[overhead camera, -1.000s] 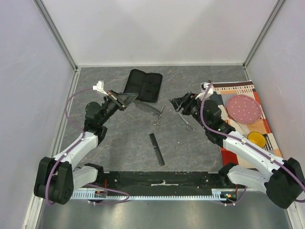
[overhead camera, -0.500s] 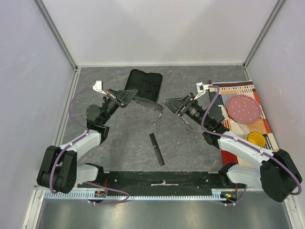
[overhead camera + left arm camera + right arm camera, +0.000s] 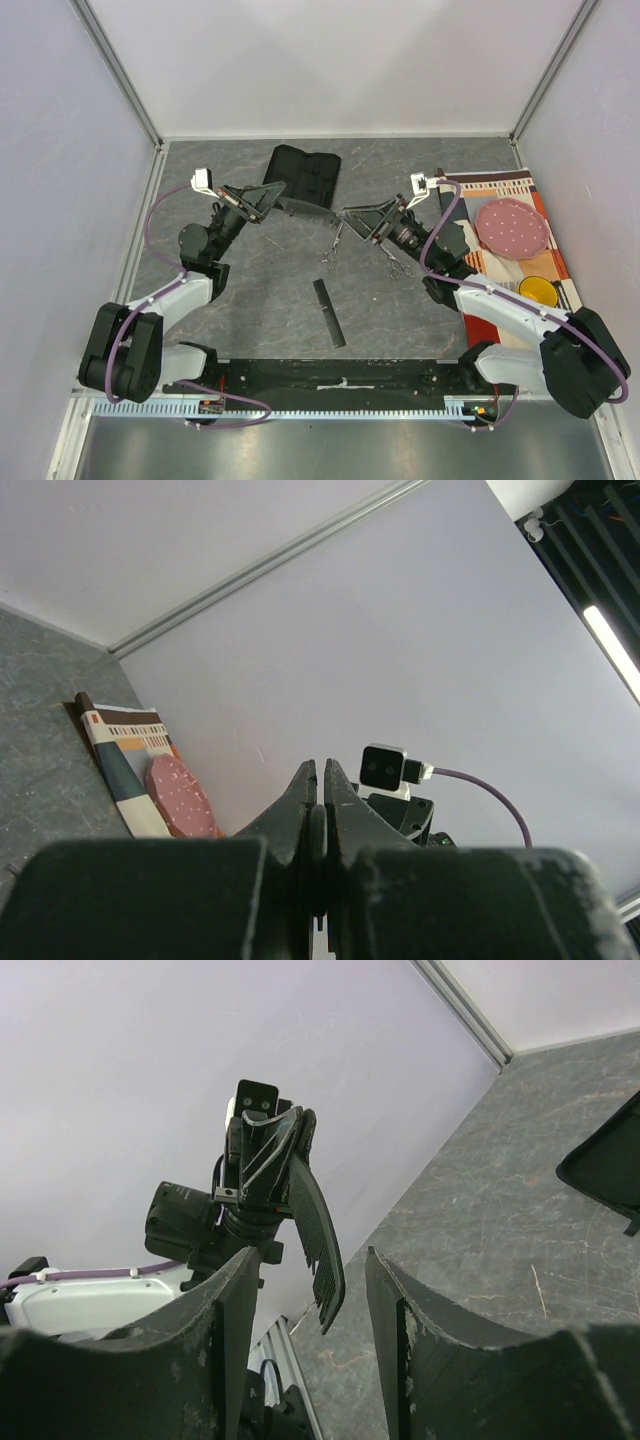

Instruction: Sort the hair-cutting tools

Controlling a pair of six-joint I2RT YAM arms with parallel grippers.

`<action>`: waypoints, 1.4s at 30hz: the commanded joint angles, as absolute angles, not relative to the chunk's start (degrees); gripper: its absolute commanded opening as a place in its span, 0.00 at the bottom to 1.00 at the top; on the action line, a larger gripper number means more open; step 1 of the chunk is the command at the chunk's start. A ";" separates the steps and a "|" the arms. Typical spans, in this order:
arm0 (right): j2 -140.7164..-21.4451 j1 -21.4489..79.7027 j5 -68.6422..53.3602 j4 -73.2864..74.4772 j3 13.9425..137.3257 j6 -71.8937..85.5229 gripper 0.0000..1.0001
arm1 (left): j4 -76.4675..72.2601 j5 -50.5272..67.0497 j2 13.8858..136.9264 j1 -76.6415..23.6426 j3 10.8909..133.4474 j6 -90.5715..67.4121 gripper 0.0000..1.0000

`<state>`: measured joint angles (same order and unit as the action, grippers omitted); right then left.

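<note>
Clamped shut, the left pincer (image 3: pixel 275 197) grips the black comb-like tool (image 3: pixel 310 207) by one end and holds it raised above the grey surface (image 3: pixel 250 290), its free end reaching toward the middle. The right pincer (image 3: pixel 352 214) faces it with its fingers spread apart and nothing held. The tool's tip is just in front of that gap, and I cannot tell if they touch. Below them, silver scissors (image 3: pixel 331 246) lie on the surface, with a second pair (image 3: pixel 394 260) near them to the right. The flat black comb (image 3: pixel 329 313) lies nearer the bases. A black pouch (image 3: pixel 303 178) sits at the back.
</note>
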<state>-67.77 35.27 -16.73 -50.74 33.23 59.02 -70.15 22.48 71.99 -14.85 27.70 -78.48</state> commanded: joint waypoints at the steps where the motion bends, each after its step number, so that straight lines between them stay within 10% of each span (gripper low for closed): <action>1: -69.25 35.94 -17.75 -56.86 33.75 59.85 0.55 | -75.32 20.66 72.68 -14.85 27.42 -80.68 0.02; 25: -74.00 39.20 -16.61 -59.06 37.79 59.41 0.26 | -79.37 19.25 74.18 -15.56 26.37 -81.56 0.02; 29: -74.62 39.20 -16.52 -58.89 38.49 59.06 0.00 | -79.89 19.34 74.18 -15.56 25.84 -81.65 0.02; 35: -73.04 39.29 -15.29 -56.08 38.32 56.52 0.00 | -78.32 18.98 72.43 -15.73 24.96 -82.09 0.02; 42: -68.21 39.20 -12.67 -45.90 39.37 50.73 0.00 | -60.06 18.11 66.28 -15.64 27.50 -74.65 0.75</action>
